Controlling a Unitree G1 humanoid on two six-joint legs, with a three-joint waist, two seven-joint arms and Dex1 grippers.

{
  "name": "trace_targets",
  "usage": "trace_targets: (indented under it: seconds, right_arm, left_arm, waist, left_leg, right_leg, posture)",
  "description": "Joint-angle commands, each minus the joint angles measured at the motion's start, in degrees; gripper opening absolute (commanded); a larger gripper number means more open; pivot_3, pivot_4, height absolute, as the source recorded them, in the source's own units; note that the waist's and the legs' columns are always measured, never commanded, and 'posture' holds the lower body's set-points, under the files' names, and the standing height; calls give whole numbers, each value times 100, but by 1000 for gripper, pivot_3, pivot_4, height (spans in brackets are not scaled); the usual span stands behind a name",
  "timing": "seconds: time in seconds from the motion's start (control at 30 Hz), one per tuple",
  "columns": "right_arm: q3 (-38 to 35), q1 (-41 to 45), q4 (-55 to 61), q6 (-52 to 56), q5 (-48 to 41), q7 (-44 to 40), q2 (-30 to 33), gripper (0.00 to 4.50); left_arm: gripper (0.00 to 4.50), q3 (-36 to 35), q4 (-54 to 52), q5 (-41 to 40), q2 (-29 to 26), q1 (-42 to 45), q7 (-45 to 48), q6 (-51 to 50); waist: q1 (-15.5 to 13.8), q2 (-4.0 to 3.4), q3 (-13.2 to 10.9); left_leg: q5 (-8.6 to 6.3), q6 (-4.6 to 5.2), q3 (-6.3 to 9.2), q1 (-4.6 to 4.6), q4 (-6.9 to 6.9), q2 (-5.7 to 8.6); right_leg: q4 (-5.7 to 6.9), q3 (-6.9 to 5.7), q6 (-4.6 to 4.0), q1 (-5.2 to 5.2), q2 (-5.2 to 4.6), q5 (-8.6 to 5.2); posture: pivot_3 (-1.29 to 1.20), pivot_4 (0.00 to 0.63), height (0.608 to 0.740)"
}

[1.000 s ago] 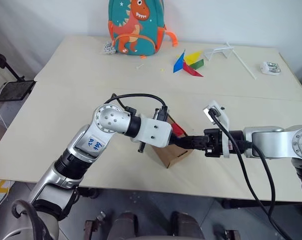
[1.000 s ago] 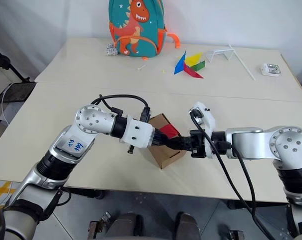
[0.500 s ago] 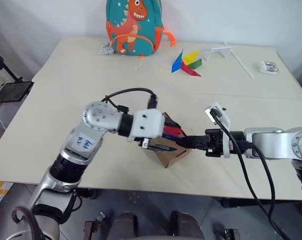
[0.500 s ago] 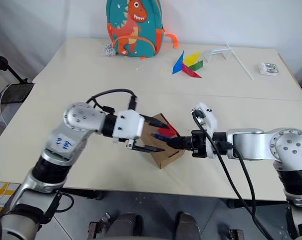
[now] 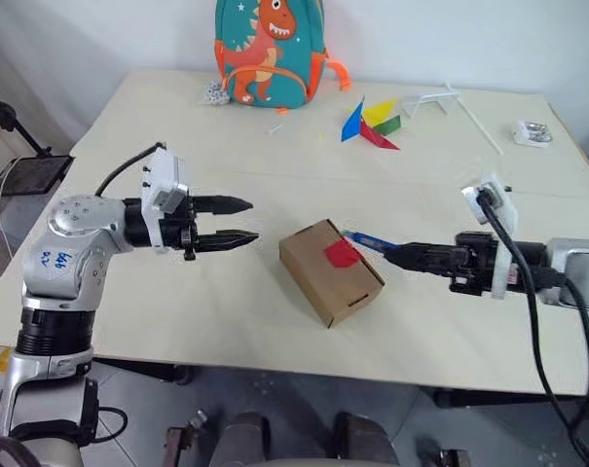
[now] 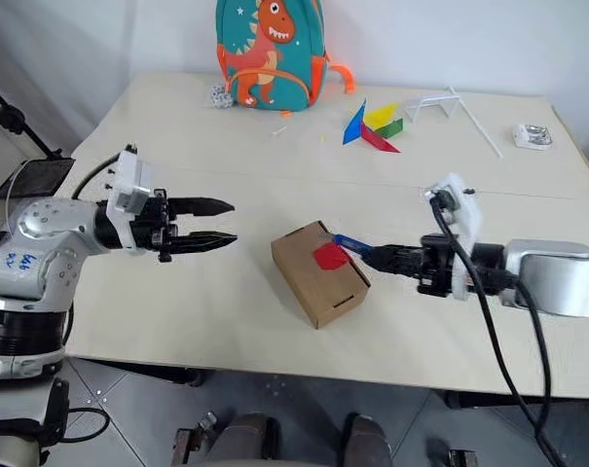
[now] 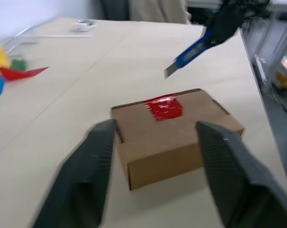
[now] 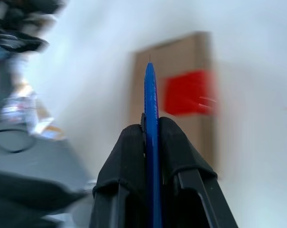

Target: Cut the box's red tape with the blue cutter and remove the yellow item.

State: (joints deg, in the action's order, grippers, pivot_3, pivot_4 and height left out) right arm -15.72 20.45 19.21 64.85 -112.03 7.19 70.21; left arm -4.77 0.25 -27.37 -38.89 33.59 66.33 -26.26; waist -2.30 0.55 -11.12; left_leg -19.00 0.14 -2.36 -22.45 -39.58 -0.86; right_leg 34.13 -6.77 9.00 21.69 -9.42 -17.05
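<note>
Pulling both arms back from the box (image 5: 331, 271) mid-tabletop: left end effector (image 5: 238, 221) spread, empty; right end effector (image 5: 399, 255) pinching the cutter (image 5: 367, 239). Red tape (image 5: 342, 254) looks uncut; flap's closed.

- the box (image 5: 331, 270) sits on the table (image 5: 177, 321) near its near edge, the tape (image 5: 342, 255) on its top.
- left gripper (image 5: 238, 222) left of the box, apart.
- right gripper (image 5: 403, 255) right of it, the cutter (image 5: 364, 239) over the box's right corner.
- backpack (image 5: 268, 49) far left; pinwheel (image 5: 370, 124) far, right of it.
</note>
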Motion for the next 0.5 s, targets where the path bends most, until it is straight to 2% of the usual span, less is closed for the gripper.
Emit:
trace_targets:
  seconds: [0.03,0.17,0.2,0.4,0.5]
  right_arm:
    - [-953,-600,429,-239,-97,360,248,135]
    - [-1552,-1596,1043,-312,-97,651,351,135]
    - [-1632,-1768,1186,-289,-59,714,389,135]
    - [-1836,-2233,1633,-487,8,847,482,135]
    - [-1456,-1928,1781,-924,-77,1020,648,135]
  left_arm:
    - [1286,178,20,76,277,-14,-313,5]
    - [98,459,108,133,636,178,-456,-16]
    - [0,530,134,148,704,252,-466,-14]
    - [0,800,244,174,937,631,-468,-142]
    - [0,1037,416,330,1019,785,-498,-276]
  waist:
    - [-5,4,-2]
    - [-62,7,-3]
    - [-63,6,-3]
    - [-46,6,-3]
    - [-41,6,-3]
  left_leg:
    - [0,0,-1,-1,0,-1]
    - [1,0,-1,0,-11,-3]
    - [1,1,-4,0,-13,-3]
    - [2,3,-12,5,-12,-3]
    - [2,3,-11,5,-11,-3]
  right_leg:
    - [-2,-2,0,0,0,0]
    - [1,-1,-3,-4,1,2]
    - [2,2,-4,-4,1,6]
    - [0,12,-4,-4,2,11]
    - [0,12,-4,-2,2,11]
  posture:
    - [0,150,740]
    - [0,150,740]
    - [0,150,740]
    - [0,150,740]
    - [0,150,740]
